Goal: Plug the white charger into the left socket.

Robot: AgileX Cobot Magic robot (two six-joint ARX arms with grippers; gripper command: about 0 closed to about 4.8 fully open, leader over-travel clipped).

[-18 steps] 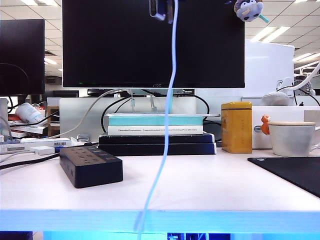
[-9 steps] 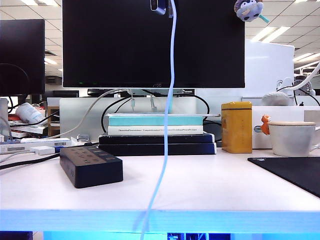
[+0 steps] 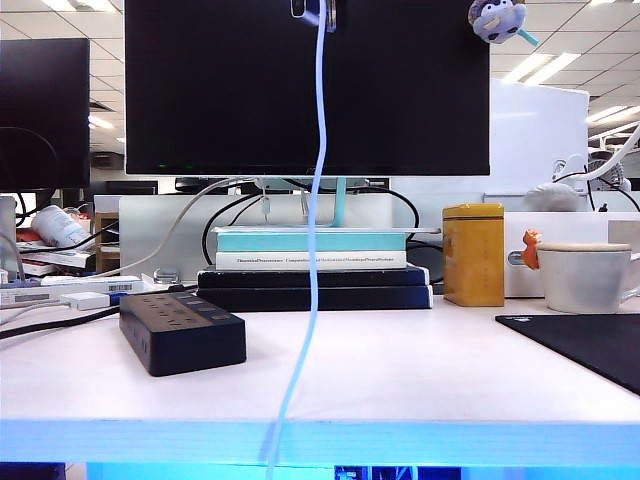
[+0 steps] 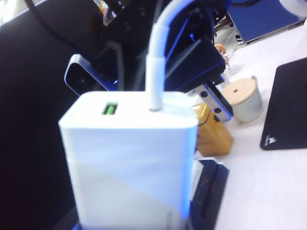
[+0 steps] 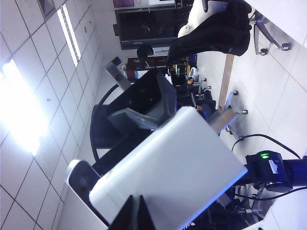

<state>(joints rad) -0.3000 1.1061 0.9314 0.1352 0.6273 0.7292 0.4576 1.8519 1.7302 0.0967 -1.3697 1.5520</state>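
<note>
Cable (image 3: 316, 200) has swung left across the monitor (image 3: 300, 90), with the charger (image 3: 312, 9) carried high at the top middle edge

Monitor badge, book spine (image 3: 310, 260) and mat (image 4: 288, 105) logo are too small to read; the strip (image 3: 182, 330) sits lower left, its left socket (image 3: 152, 299) empty and well apart from the charger, probably lifted for a top-down approach; left claw (image 4: 134, 211) pinches the charger's body (image 4: 129, 163), faint print on it unreadable; right claw (image 5: 136, 213) is pressed together just beside the charger (image 5: 177, 172), gripping nothing visible
</note>
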